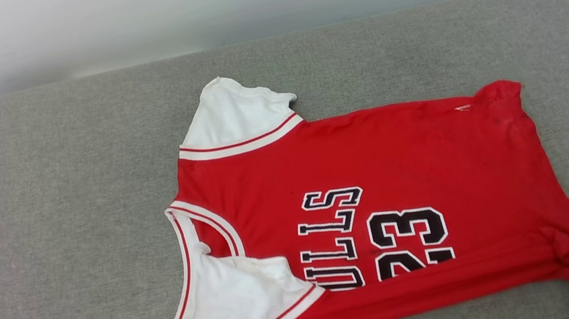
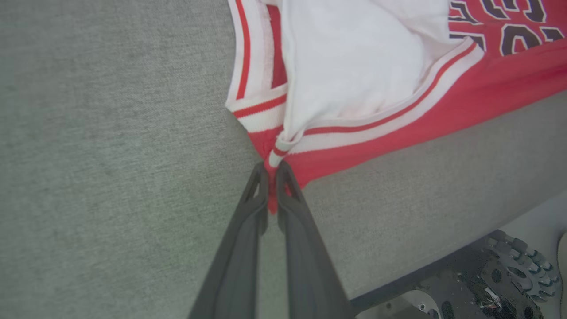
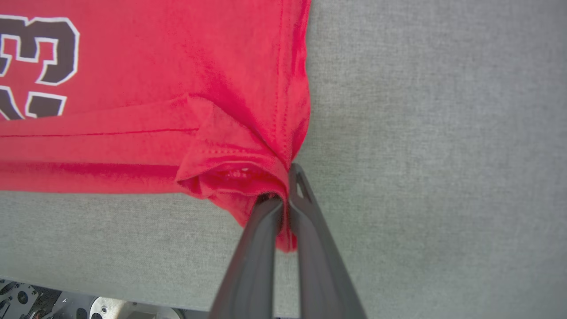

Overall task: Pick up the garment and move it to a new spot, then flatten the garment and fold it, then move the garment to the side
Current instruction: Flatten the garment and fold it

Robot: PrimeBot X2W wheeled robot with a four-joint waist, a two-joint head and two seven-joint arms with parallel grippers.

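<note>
At the near left, the left hand (image 2: 271, 170) is pinched nearly closed on a small tuck of red cloth. That tuck is the near left corner of the garment (image 1: 378, 167), just below the striped trim of the near sleeve (image 1: 227, 302). Its two dark fingers lie low and at a slant over the grey cloth-covered worktop (image 1: 41, 223), pointing away from the robot into that corner.

The garment is spread across the middle of the worktop, neck to the left and hem (image 1: 544, 156) to the right. The far sleeve (image 1: 231, 116) sticks out toward the far side. A red band along the near edge lies over the lower part of the black lettering (image 1: 333, 243), so that edge looks doubled over.

The garment is light, limp knit. It should drape and sag between holds, slide easily on the cloth surface, and wrinkle if pulled unevenly. Corners and seamed edges are probably the best places to grip, taken two at once and kept taut.

At the near right, the right hand (image 3: 283, 186) is closed tight on the bunched near right corner of the hem, with a little red cloth poking out below its fingers. It also lies low, reaching from the near edge at a slant.
</note>
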